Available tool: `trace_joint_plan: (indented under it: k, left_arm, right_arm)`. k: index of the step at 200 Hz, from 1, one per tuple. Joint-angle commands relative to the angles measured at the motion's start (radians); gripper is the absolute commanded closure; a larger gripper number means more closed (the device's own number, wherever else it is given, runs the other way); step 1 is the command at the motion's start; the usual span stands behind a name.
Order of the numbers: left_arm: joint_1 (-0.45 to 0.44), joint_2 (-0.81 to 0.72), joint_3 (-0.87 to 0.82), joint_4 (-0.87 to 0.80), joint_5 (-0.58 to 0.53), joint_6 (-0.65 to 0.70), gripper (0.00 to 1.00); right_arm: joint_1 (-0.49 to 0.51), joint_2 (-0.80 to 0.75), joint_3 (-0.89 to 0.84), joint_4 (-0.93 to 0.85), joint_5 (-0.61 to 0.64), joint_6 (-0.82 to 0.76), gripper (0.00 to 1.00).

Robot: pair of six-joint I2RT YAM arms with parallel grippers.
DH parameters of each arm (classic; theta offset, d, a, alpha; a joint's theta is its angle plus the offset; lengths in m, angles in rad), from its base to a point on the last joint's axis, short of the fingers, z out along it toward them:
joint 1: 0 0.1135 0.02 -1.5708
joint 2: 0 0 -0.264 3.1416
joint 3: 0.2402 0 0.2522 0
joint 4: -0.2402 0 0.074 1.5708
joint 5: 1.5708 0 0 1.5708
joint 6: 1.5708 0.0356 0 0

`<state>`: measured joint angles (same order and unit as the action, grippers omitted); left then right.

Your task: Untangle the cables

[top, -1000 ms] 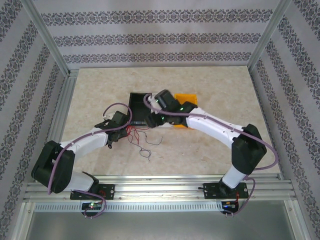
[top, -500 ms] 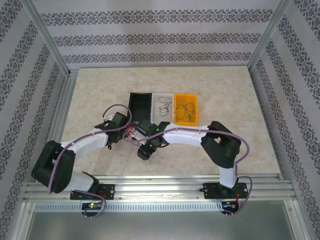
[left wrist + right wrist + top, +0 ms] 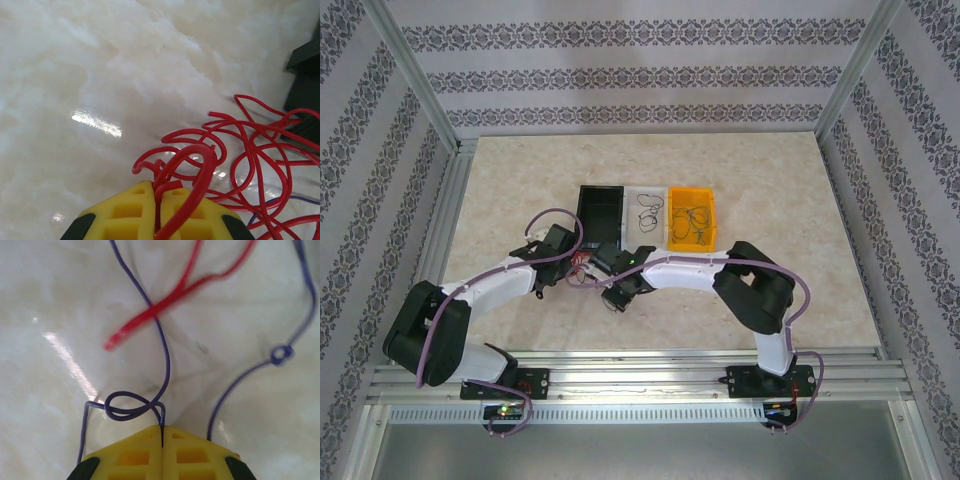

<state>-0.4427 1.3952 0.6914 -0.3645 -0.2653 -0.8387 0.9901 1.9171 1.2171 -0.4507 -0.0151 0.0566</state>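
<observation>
From above, both arms meet mid-table (image 3: 520, 180). The left gripper (image 3: 570, 269) and right gripper (image 3: 617, 302) sit low on either side of the little cable tangle (image 3: 588, 276), just in front of the black bin (image 3: 601, 205). The clear bin (image 3: 647, 212) and orange bin (image 3: 692, 218) each hold wires, presumably sorted ones.

Left wrist: the yellow fingers (image 3: 131, 210) are pinched tight on a loop of the red cable (image 3: 240, 150) — an anchor, I'd guess.

Right wrist: the jaws are clamped on the thin bluish cable (image 3: 165, 365) beside a small loop in it — probably so it can be drawn free.
</observation>
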Motion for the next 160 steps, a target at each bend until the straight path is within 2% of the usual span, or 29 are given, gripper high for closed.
trace_joint_plan:
  k: [1, 33, 82, 110, 130, 160]
  left_arm:
    - [0.008, 0.027, 0.006, -0.029, -0.002, -0.035, 1.00]
    - [0.016, 0.048, 0.008, -0.022, 0.001, -0.043, 1.00]
    - [0.028, 0.078, 0.004, -0.022, -0.003, -0.054, 1.00]
    - [0.035, 0.084, -0.004, -0.002, 0.016, -0.042, 1.00]
    - [0.032, 0.087, -0.012, 0.117, 0.121, 0.059, 1.00]
    - [0.015, 0.101, -0.014, 0.289, 0.417, 0.236, 1.00]
  right_arm:
    - [-0.092, -0.161, -0.087, 0.051, 0.032, 0.108, 1.00]
    - [-0.203, -0.384, -0.198, 0.097, 0.055, 0.197, 1.00]
    - [-0.351, -0.610, -0.292, 0.087, 0.145, 0.277, 1.00]
    - [-0.422, -0.722, -0.318, 0.106, 0.081, 0.295, 1.00]
    - [-0.423, -0.739, -0.309, 0.094, 0.040, 0.273, 1.00]
    - [-0.414, -0.724, -0.313, 0.108, -0.015, 0.289, 1.00]
